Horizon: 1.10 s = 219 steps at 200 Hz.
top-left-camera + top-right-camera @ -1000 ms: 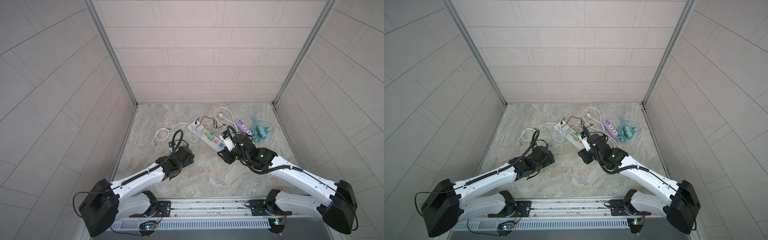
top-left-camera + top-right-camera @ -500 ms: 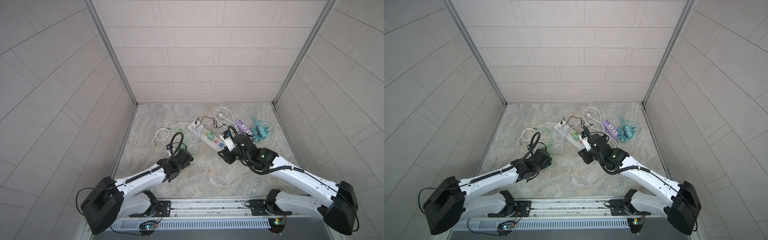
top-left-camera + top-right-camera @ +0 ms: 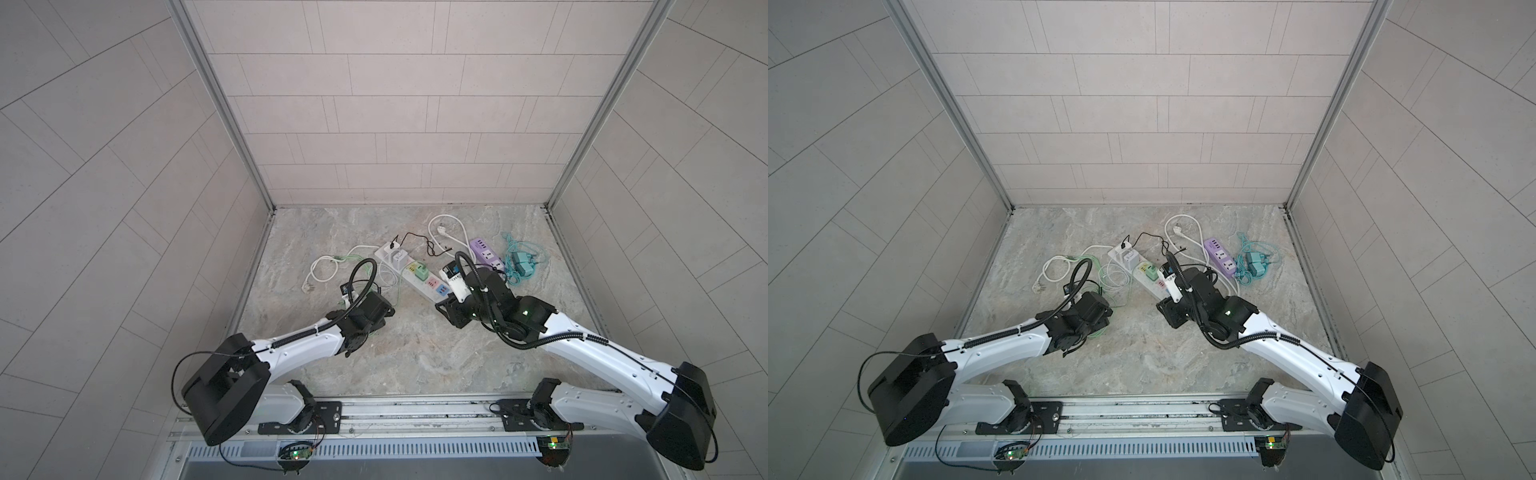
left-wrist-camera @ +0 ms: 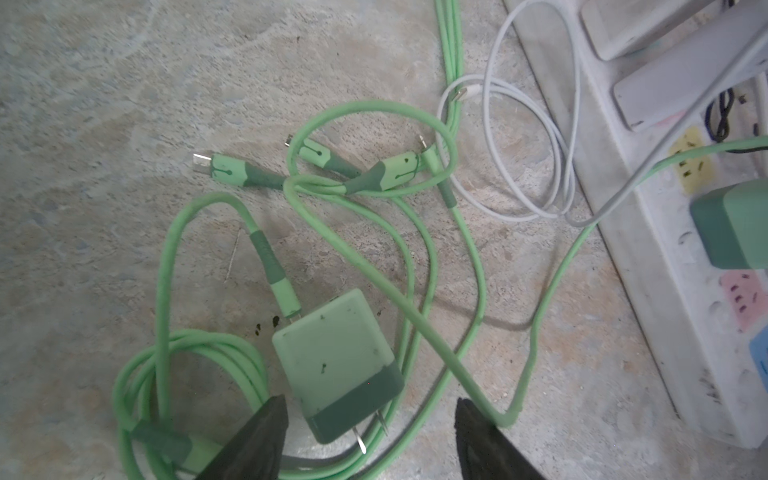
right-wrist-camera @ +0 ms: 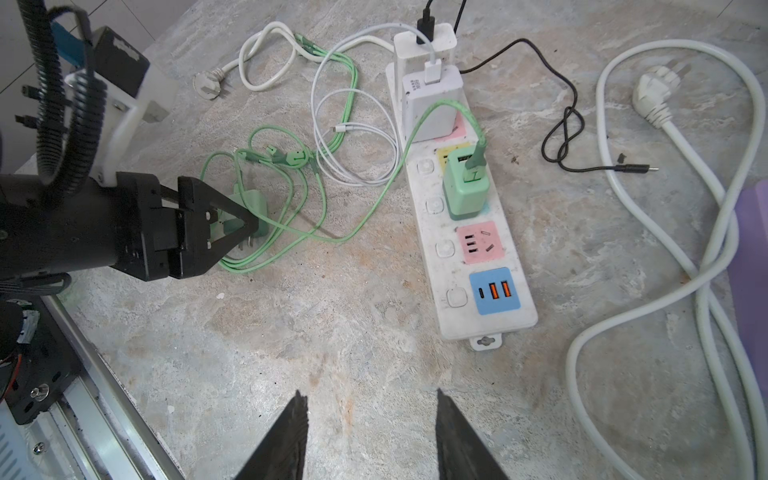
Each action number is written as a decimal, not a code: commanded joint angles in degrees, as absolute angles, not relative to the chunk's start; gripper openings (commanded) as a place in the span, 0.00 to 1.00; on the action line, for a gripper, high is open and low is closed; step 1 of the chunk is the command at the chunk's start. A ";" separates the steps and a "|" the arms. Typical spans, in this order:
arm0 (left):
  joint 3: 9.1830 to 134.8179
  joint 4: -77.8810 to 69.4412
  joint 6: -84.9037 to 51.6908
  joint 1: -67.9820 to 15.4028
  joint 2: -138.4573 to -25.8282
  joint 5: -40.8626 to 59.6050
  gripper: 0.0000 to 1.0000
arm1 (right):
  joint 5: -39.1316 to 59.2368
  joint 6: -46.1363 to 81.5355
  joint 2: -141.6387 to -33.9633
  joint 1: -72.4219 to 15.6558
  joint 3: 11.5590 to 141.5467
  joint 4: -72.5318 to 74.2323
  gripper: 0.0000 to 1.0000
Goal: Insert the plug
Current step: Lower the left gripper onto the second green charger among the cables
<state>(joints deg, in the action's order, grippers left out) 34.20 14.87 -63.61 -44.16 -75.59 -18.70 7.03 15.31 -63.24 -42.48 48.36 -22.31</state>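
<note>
Straddling the green charger (image 4: 332, 353) with jaws wide and not yet clamped, the left gripper (image 4: 370, 401) sits left of centre in both top views. The charger lies flat on the desk (image 3: 415, 353), lower left of the power strip (image 3: 415, 278). The right gripper (image 5: 370, 392) hangs partly open and empty. A green cable (image 4: 374, 286) loop lies against one of the left gripper's fingers (image 4: 478, 432), so closing may pinch it and skew the charger.

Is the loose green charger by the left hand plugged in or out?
Out. The green charger lies on the floor, prongs bare, between the left hand's fingers, apart from the white power strip.
</note>
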 commanded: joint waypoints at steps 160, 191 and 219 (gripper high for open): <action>32.92 10.76 -62.16 -39.71 -82.62 -15.74 0.43 | 6.74 15.47 -62.53 -42.83 47.27 -21.71 0.50; 31.94 10.98 -59.80 -38.41 -81.85 -15.40 0.37 | 7.06 15.48 -62.23 -42.87 47.37 -21.91 0.49; 30.68 10.63 -54.99 -37.85 -78.50 -14.54 0.32 | 10.38 15.84 -62.24 -42.83 47.37 -20.94 0.50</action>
<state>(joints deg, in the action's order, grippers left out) 33.04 7.94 -59.96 -38.59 -80.49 -16.01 7.94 15.31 -63.20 -42.50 47.57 -21.63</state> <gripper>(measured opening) 0.457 0.495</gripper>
